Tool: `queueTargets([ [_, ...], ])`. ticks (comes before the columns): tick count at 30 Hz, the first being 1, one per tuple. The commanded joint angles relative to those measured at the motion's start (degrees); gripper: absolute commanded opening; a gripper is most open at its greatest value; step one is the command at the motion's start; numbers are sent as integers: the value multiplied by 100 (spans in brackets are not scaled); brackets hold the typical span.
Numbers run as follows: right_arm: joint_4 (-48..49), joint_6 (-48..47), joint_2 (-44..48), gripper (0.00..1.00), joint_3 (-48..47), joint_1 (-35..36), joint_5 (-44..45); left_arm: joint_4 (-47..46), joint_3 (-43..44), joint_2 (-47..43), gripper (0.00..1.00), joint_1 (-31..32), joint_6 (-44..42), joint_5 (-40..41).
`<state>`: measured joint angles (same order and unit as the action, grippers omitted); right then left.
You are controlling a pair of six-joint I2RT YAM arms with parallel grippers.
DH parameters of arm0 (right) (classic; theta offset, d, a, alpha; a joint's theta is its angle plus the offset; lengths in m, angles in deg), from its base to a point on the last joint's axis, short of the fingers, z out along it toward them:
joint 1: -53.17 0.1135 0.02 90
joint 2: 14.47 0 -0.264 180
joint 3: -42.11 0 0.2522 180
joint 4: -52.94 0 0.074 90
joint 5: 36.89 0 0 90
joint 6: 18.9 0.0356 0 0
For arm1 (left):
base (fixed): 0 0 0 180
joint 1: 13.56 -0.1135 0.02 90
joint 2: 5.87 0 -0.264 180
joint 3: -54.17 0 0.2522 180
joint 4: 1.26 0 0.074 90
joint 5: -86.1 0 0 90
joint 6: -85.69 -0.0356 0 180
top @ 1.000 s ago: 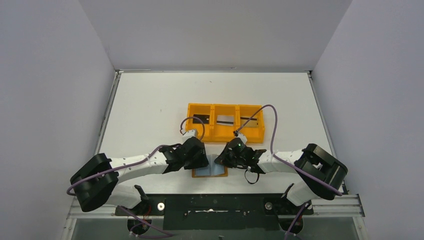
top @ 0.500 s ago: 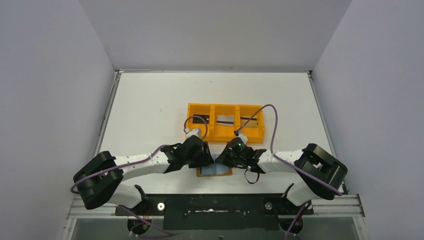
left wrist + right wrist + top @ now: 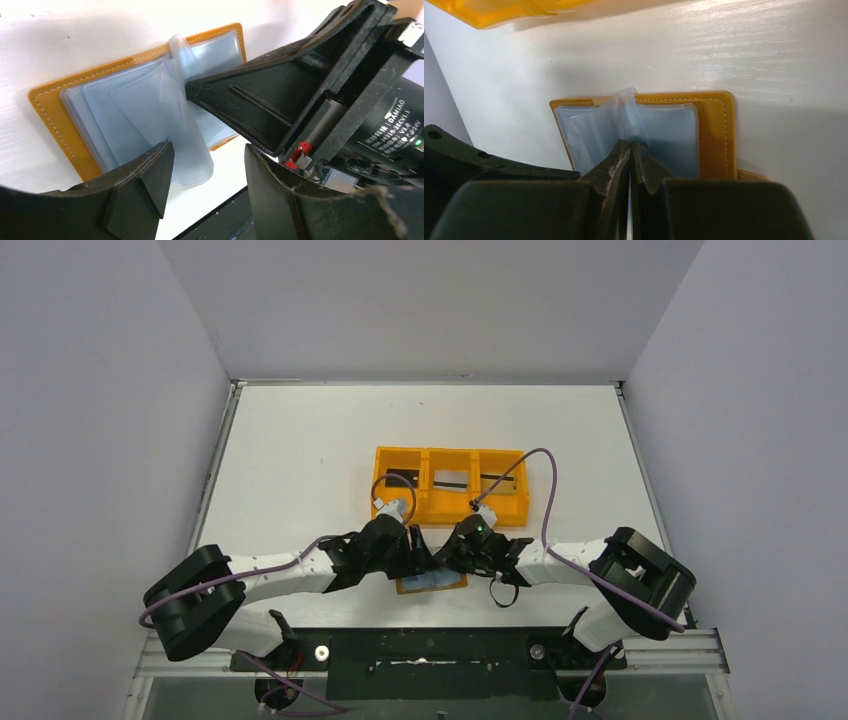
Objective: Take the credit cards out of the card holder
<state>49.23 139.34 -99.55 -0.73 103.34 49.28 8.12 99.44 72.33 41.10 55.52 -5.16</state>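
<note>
Card holder (image 3: 100,100): stitched tan cover, translucent floppy sleeves (image 3: 182,130)

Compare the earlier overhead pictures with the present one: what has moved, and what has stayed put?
The left pincer, open, slid rightward toward the right pincer, and the card holder shifted slightly right beneath them. The right pincer, shut on a clear sleeve of the holder, and the orange tray stayed put.
</note>
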Motion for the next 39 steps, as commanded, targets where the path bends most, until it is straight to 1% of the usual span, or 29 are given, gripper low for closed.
queueTargets([
  [1,-551,-52,-185,0,168,72,61,-732,-29,-281,53,-39,160,-145],
  [5,-587,-49,-110,0,171,75,98,-820,-100,-164,53,-69,235,-210],
  [7,-559,-60,88,0,237,72,180,-641,-58,-143,52,-69,252,-111],
  [10,-261,-196,512,8,427,69,190,45,90,-292,52,-43,226,392],
  [12,-162,-287,755,14,472,71,230,530,131,-599,52,-42,222,776],
  [15,-349,-440,1067,22,386,100,395,1246,128,-1118,53,-50,245,1327],
  [18,-812,-644,1262,27,126,162,661,1836,74,-1694,55,-85,306,1804],
  [20,-1208,-765,1291,29,-154,278,961,2161,25,-2041,55,-134,331,2038],
  [23,-1873,-879,1158,32,-686,634,1509,2529,-103,-2470,56,-330,345,2154],
  [26,-2384,-919,857,34,-1321,1035,2031,2812,-252,-2798,56,-598,351,2093],
  [30,-2654,-974,251,40,-1869,1293,2153,3025,-400,-3187,57,-862,341,2077],
  [31,-2722,-963,90,44,-1979,1353,2193,3057,-435,-3263,57,-898,337,2061],
  [33,-2911,-929,-224,56,-2219,1429,2239,3095,-481,-3383,57,-933,344,2039],
  [34,-2992,-973,-360,59,-2343,1455,2244,3107,-514,-3407,57,-938,345,2020],
  [35,-3069,-1020,-511,61,-2460,1498,2239,3114,-533,-3420,57,-947,351,2009],
  [39,-3422,-1138,-994,66,-2900,1657,2342,3098,-596,-3459,57,-965,370,1940],
])
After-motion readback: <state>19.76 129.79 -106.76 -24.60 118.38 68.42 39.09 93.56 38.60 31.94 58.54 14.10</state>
